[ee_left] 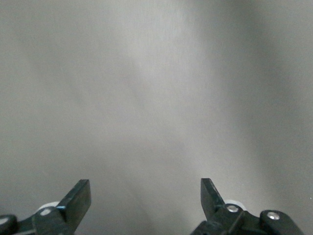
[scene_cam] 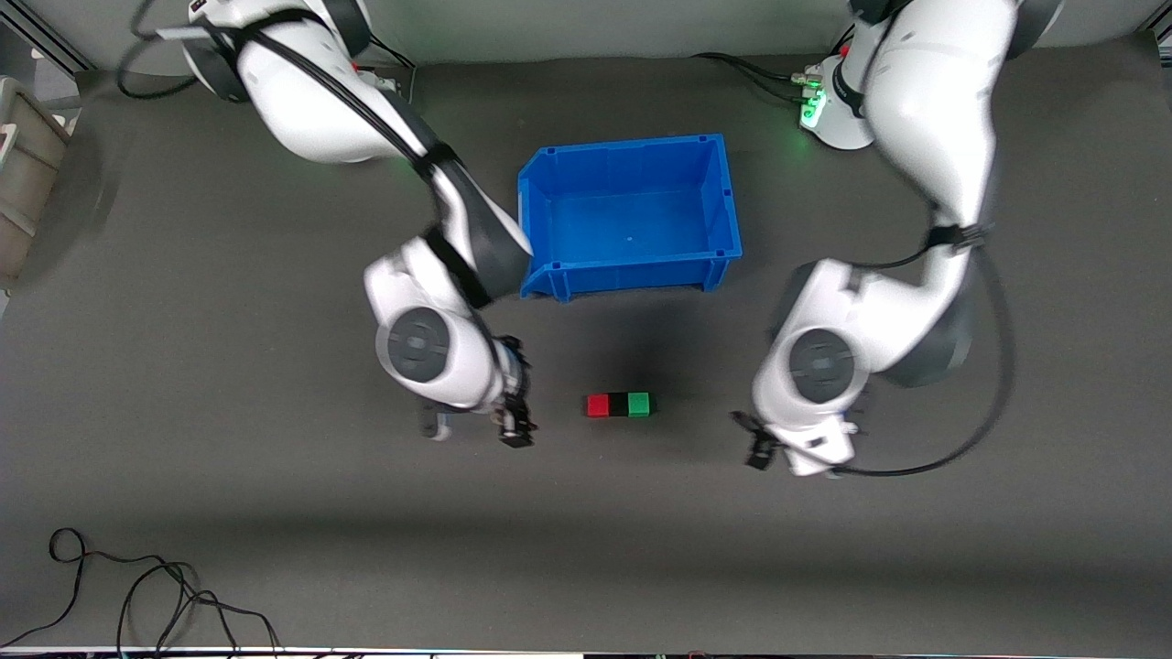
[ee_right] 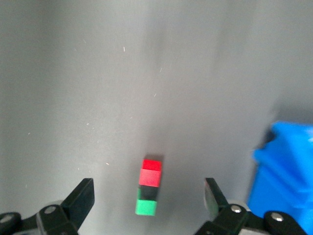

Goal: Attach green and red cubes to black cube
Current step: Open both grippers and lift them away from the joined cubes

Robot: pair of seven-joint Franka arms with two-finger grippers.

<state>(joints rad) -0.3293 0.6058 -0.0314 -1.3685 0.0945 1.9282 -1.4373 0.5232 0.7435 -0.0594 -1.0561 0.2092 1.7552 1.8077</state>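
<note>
A red cube [scene_cam: 598, 405], a black cube [scene_cam: 618, 405] and a green cube [scene_cam: 639, 404] lie joined in one row on the dark table, black in the middle. The red end points toward the right arm's end of the table. My right gripper [scene_cam: 477, 428] is open and empty, off the red end of the row. Its wrist view shows its fingers spread [ee_right: 149, 188] with the red [ee_right: 151, 174], black [ee_right: 147, 194] and green [ee_right: 146, 208] cubes between and ahead of them. My left gripper [scene_cam: 793, 460] is open and empty, off the green end. Its wrist view [ee_left: 145, 188] shows only bare table.
A blue bin [scene_cam: 632, 265] stands farther from the front camera than the cube row and also shows in the right wrist view [ee_right: 283, 171]. A grey container [scene_cam: 23, 165] sits at the table edge at the right arm's end. Loose black cables [scene_cam: 137, 595] lie near the front edge.
</note>
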